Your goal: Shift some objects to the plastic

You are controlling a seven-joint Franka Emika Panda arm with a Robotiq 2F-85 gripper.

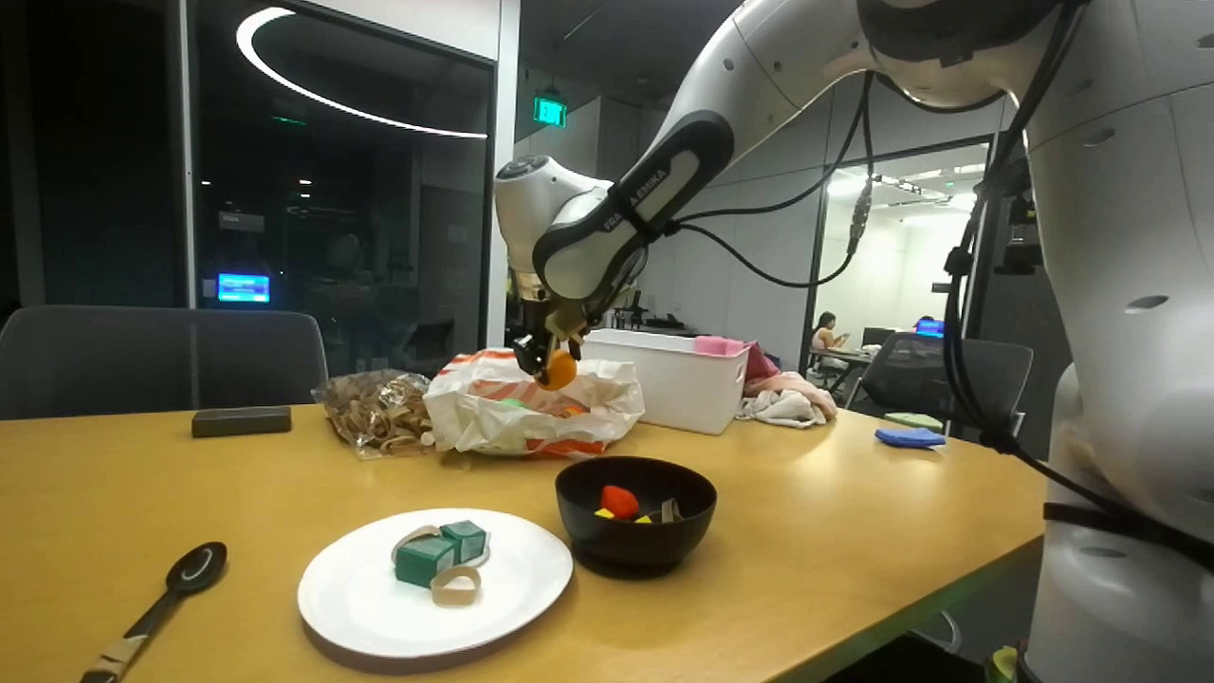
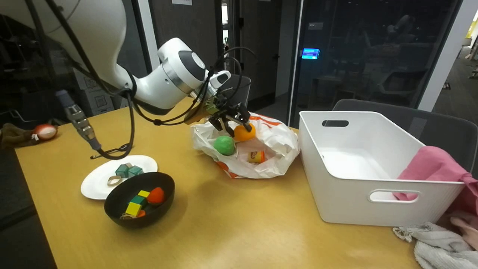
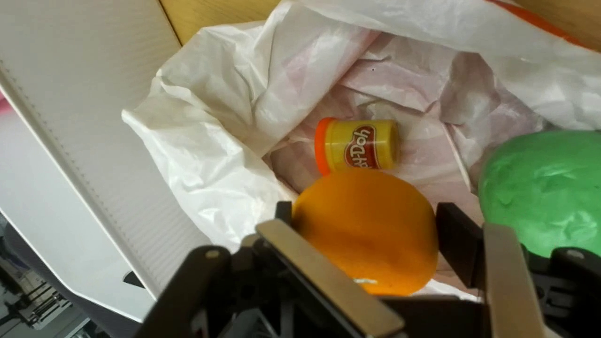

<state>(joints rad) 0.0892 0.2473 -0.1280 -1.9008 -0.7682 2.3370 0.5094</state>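
A white plastic bag (image 2: 285,144) with orange-red print lies open on the table, and it fills much of the wrist view (image 3: 211,136). Inside it are a green ball (image 2: 224,145) and a yellow Play-Doh tub (image 3: 361,144) with an orange lid, lying on its side. My gripper (image 3: 366,220) is shut on an orange ball (image 3: 371,234), with one finger on each side. The orange ball shows above the bag's opening in both exterior views (image 1: 558,371) (image 2: 246,133). In the wrist view it covers the lower edge of the tub.
A tall white bin (image 2: 373,213) with pink cloth stands beside the bag. A clear bag of brown strips (image 1: 379,413) is on its other side. A black bowl (image 1: 631,550) with small blocks, a white plate (image 1: 346,598) with green blocks and a black spoon (image 1: 194,569) stand nearer.
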